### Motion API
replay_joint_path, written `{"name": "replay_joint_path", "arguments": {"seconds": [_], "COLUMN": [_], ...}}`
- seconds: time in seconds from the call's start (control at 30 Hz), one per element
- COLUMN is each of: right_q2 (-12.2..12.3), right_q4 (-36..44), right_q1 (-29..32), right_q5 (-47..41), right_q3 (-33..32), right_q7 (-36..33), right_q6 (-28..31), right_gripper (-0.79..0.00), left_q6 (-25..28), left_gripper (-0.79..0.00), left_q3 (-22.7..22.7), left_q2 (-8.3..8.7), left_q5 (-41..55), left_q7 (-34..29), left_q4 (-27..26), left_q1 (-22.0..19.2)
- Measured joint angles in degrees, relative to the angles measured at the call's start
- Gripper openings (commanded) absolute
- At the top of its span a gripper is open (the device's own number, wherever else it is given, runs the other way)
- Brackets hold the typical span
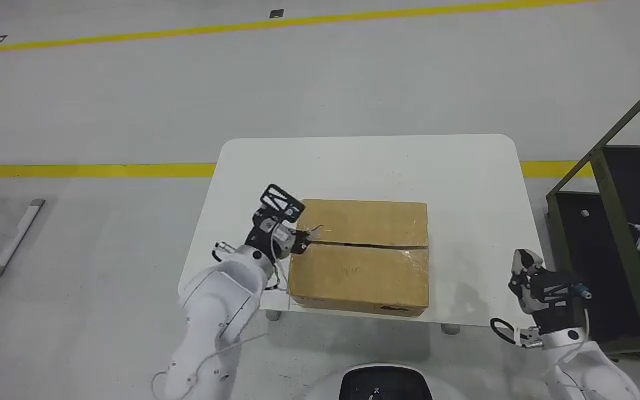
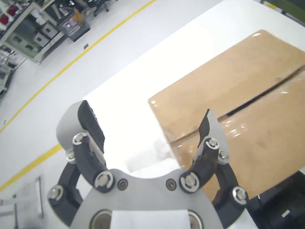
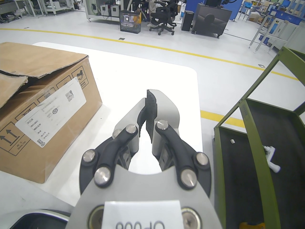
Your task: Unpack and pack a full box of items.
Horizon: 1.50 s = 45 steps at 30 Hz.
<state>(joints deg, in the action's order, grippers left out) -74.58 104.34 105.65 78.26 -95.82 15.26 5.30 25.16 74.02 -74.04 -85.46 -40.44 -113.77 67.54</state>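
Note:
A brown cardboard box (image 1: pixel 362 254) lies on the white table (image 1: pixel 400 165), its two top flaps closed with a dark seam between them. In the left wrist view the box (image 2: pixel 238 91) has clear tape along its end near the seam. My left gripper (image 1: pixel 281 212) (image 2: pixel 147 117) is open at the box's left end, one finger over the box top by the seam, the other over the table. My right gripper (image 1: pixel 528 266) (image 3: pixel 149 106) is shut with nothing in it, off the table's right front corner, apart from the box (image 3: pixel 45 91), whose near flap edge is slightly lifted and torn.
A green metal cart (image 1: pixel 600 215) (image 3: pixel 259 144) with a dark tray stands right of the table, close to my right gripper; a small white part (image 3: pixel 270 158) lies in it. The back third of the table is bare. Yellow floor lines run behind.

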Motion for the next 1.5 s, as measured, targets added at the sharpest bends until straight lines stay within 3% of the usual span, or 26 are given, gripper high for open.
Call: {"name": "replay_joint_path", "arguments": {"seconds": [0.13, 0.33, 0.77, 1.17, 1.5], "right_q2": [0.0, 0.0, 0.0, 0.0, 0.0], "right_q4": [-0.3, -0.5, -0.8, -1.2, -1.4], "right_q1": [0.3, 0.9, 1.6, 1.5, 0.9], "right_q5": [-0.4, -0.7, -2.0, -2.4, -2.2], "right_q3": [-0.4, -1.0, -2.3, -2.6, -2.8], "right_q7": [0.4, 1.0, 1.6, 1.8, 1.4], "right_q6": [-0.1, -0.2, -0.2, -0.4, -0.2], "right_gripper": [-0.785, -0.785, -0.785, -0.785, -0.785], "left_q6": [1.9, 4.4, 8.5, 7.1, 9.2], "left_gripper": [0.000, 0.000, 0.000, 0.000, 0.000], "left_q3": [-7.4, -13.9, -16.2, -20.1, -22.6], "left_q2": [-0.63, -1.24, -1.46, -2.10, -2.19], "left_q5": [1.3, -0.2, -4.7, -11.9, -18.7], "left_q7": [-0.4, -3.2, -8.8, -4.5, -2.6], "left_q4": [1.2, 4.9, 11.9, 19.4, 19.8], "left_q1": [-1.9, -5.5, -12.9, -17.0, -17.5]}}
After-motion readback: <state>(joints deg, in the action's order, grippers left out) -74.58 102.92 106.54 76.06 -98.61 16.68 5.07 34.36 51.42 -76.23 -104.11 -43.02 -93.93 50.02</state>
